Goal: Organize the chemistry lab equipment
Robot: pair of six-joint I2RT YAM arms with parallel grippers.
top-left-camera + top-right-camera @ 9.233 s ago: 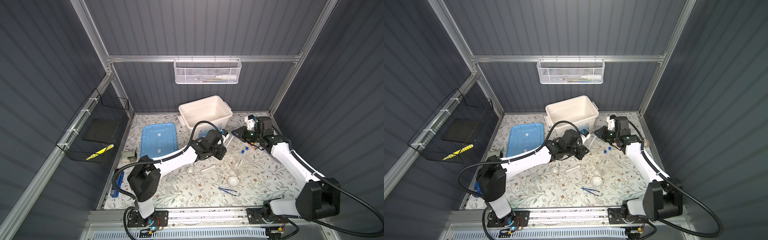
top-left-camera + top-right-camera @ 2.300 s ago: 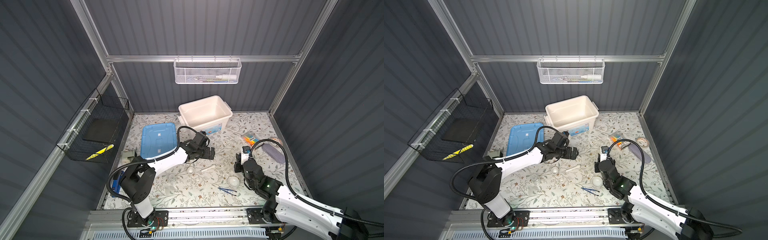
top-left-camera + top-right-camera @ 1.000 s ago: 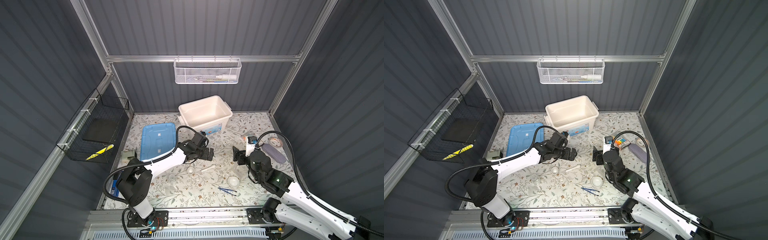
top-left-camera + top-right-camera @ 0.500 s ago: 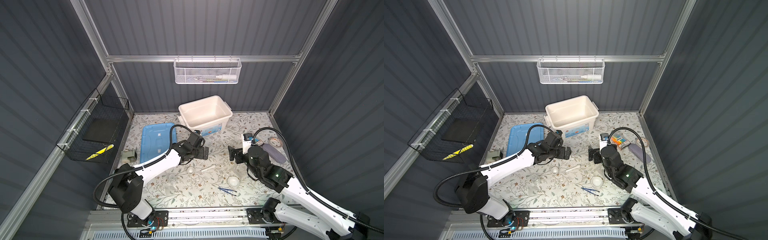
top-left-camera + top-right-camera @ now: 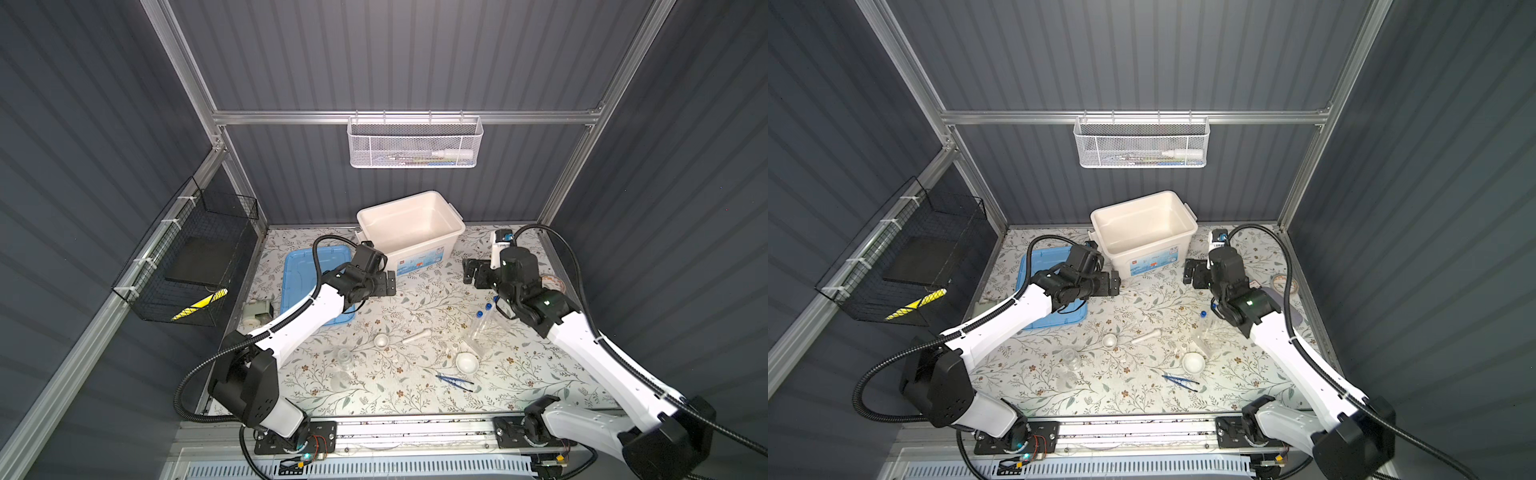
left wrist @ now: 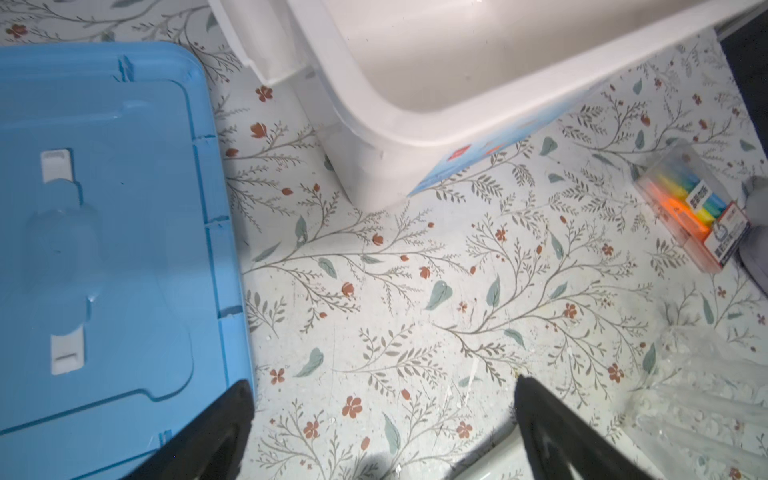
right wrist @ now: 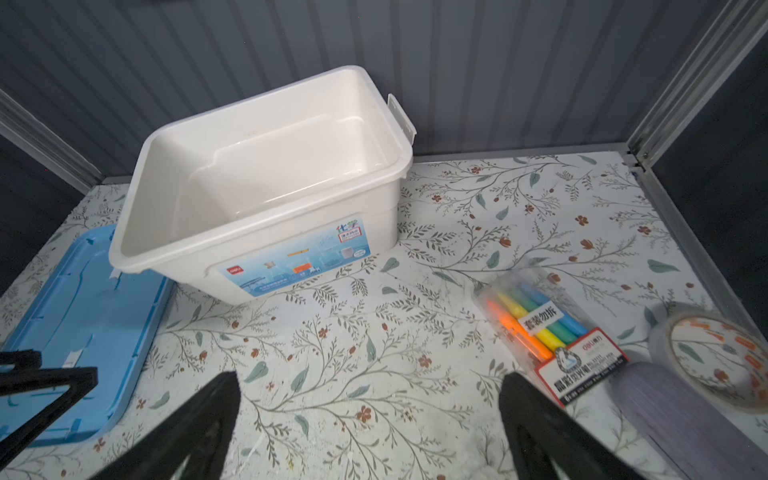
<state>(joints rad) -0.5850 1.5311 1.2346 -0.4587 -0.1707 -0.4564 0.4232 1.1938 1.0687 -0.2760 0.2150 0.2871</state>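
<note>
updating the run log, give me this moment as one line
left gripper: open, empty | right gripper: open, empty | white bin: empty | pestle, tweezers: lying on table

Both top views look steeply down from high above the front edge of the cell, facing the back wall [image 5: 395, 62]. They stand far enough off to take in the whole counter [image 5: 415, 299] and the wire basket [image 5: 415, 141] hung above it. The two share almost the same scene, offset slightly sideways. The left wrist camera hovers close over the counter, looking down past the left hand [image 6: 382, 384] at the blue lid [image 6: 116, 249] and a corner of the white bin [image 6: 457, 62]. The right wrist camera looks forward and down over the right hand [image 7: 370, 376] toward the back wall, seeing the bin whole. Both wrist views share the bin, the lid and the marker pack [image 7: 540, 328].
</note>
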